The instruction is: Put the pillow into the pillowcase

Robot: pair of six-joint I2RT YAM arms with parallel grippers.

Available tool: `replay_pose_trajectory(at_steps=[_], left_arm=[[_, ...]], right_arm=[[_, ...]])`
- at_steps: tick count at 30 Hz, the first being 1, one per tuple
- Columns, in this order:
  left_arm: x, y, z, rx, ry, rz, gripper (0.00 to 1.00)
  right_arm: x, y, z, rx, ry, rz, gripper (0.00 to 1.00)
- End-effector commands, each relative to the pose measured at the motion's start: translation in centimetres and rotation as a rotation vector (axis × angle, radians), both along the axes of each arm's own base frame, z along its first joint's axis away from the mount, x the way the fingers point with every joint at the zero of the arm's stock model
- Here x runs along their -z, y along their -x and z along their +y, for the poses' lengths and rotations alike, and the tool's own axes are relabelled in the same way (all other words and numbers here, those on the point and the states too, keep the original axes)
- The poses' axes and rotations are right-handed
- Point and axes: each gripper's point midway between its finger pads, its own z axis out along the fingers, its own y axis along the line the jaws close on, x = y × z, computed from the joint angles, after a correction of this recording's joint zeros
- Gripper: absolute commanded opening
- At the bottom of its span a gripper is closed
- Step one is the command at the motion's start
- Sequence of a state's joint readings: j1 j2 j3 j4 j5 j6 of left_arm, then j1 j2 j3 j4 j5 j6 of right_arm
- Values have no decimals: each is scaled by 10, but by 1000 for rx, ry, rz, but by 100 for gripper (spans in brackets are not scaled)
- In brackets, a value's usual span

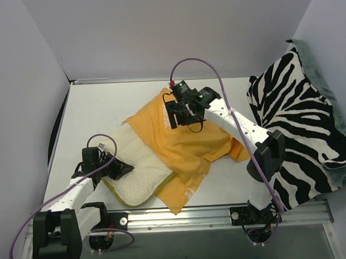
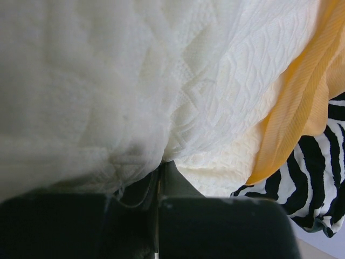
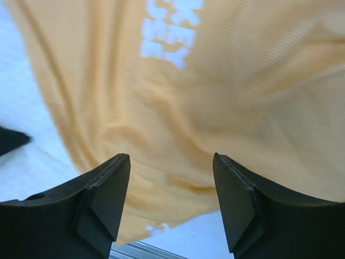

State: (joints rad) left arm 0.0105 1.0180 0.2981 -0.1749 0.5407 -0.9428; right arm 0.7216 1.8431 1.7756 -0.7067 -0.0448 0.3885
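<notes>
Because the left gripper (image 1: 124,168) has its jaws pressed together on the upper face of the flat cream-white bumpy-textured pillow (image 1: 142,178), it looks anchored for feeding. Beyond the jaws, the large orange printed fabric pillowcase (image 1: 182,145) covers the pillow's far side. The right gripper (image 3: 171,181) hovers just above the cloth, jaws spread and empty.

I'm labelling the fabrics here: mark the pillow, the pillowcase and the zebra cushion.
pillow (image 1: 137,171), top view, bare quilted middle.
pillowcase (image 1: 185,149), top view, rumpled orange centre.
zebra cushion (image 1: 302,124), top view, striped middle.
</notes>
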Motion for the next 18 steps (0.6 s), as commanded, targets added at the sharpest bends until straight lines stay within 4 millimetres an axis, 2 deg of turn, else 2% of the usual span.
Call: replay_pose_trajectory(at_steps=[1, 5, 6, 7, 8, 9, 10, 11, 12, 15, 16, 17, 18], left_arm=[[11, 2, 7, -25, -36, 34, 0], [9, -1, 7, -21, -45, 30, 0], [9, -1, 8, -19, -47, 27, 0], [9, -1, 7, -20, -46, 30, 0], [10, 0, 7, -20, -46, 34, 0], [10, 0, 8, -19, -47, 30, 0], [11, 0, 7, -19, -45, 35, 0], [10, -1, 7, -19, -43, 31, 0], [11, 0, 7, -19, -43, 33, 0], [10, 0, 5, -23, -30, 32, 0], [9, 0, 4, -22, -22, 32, 0], [8, -1, 4, -22, -20, 29, 0], [8, 0, 3, -21, -15, 31, 0]], right_arm=[[39, 23, -80, -11, 378, 98, 63], [76, 54, -92, -48, 416, 243, 58], [87, 63, -92, -55, 416, 285, 54], [93, 70, -88, -67, 394, 324, 49], [101, 78, -79, -85, 351, 378, 35], [104, 80, -69, -100, 305, 394, 27], [100, 90, -49, -138, 203, 449, 20], [94, 93, -35, -165, 142, 460, 6], [85, 93, -17, -199, 70, 453, 1], [25, 110, 51, -343, -249, 483, 0], [3, 113, 66, -375, -339, 479, 0], [-17, 126, 80, -393, -447, 546, 0], [-29, 121, 91, -411, -512, 522, 0]])
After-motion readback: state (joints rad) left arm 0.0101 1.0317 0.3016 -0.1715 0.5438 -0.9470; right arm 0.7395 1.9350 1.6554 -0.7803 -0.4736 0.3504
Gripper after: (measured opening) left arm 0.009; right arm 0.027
